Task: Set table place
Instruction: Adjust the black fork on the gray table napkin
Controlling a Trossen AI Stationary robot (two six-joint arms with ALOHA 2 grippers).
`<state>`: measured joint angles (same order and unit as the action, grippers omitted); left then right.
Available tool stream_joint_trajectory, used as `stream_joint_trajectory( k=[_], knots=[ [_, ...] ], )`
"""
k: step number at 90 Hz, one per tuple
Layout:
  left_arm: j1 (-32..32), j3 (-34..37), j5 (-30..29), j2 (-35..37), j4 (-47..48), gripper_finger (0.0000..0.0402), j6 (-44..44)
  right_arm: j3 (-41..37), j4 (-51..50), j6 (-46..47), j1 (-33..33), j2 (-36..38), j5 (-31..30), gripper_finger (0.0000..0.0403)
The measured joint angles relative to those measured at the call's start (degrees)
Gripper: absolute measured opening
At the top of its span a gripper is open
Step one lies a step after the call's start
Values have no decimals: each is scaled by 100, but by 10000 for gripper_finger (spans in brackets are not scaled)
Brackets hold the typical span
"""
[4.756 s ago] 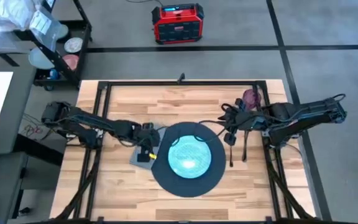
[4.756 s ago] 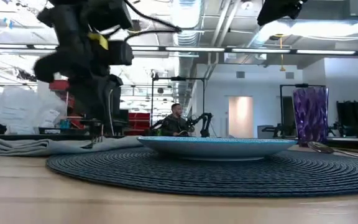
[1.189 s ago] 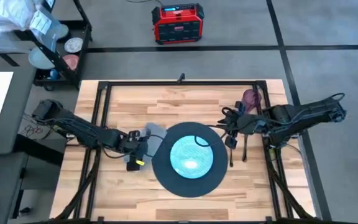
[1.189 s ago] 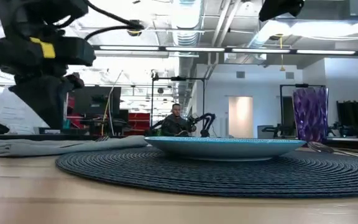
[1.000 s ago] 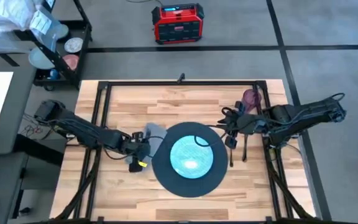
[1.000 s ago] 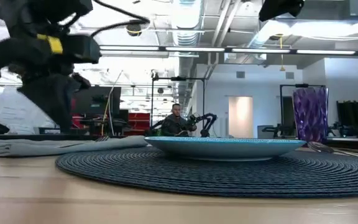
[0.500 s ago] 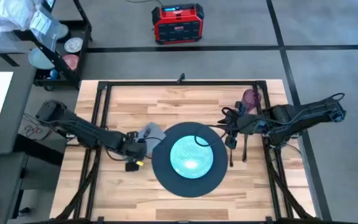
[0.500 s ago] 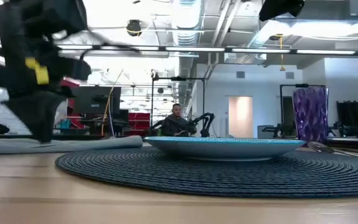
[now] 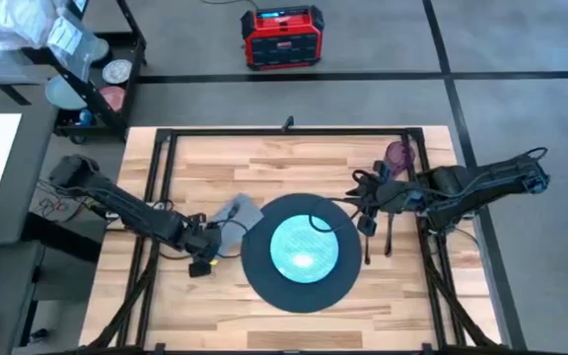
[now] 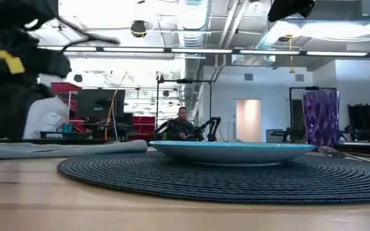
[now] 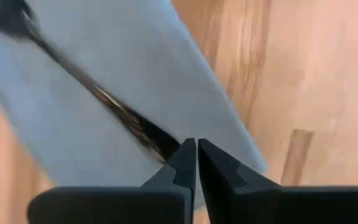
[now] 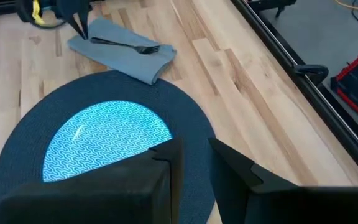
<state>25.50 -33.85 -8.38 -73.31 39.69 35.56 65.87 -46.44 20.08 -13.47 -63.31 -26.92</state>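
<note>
High view puts the left pincer (image 9: 208,252) low over the tabletop (image 9: 264,163), just off the near corner of the grey napkin (image 9: 237,211). Its wrist camera shows the two fingers pressed together, empty, with the napkin and the fork (image 11: 79,81) lying on it directly ahead of the tips. The teal plate (image 9: 302,248) on the dark round mat (image 9: 254,271) lies beside this pincer. Across the mat, the right pincer (image 9: 357,197) hovers with fingers apart, the purple cup (image 9: 397,154) just behind it.
</note>
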Motion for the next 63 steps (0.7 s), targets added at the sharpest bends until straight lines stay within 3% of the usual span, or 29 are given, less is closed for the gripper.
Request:
stream_joint_trajectory(
  k=[26,63],
  knots=[
    [313,25,168,-630,-1684,0,98,0,26,-46,0,0,-22,60],
    [209,31,100,-1030,-3757,0,-640,0,56,-61,0,0,-20,60]
  ],
)
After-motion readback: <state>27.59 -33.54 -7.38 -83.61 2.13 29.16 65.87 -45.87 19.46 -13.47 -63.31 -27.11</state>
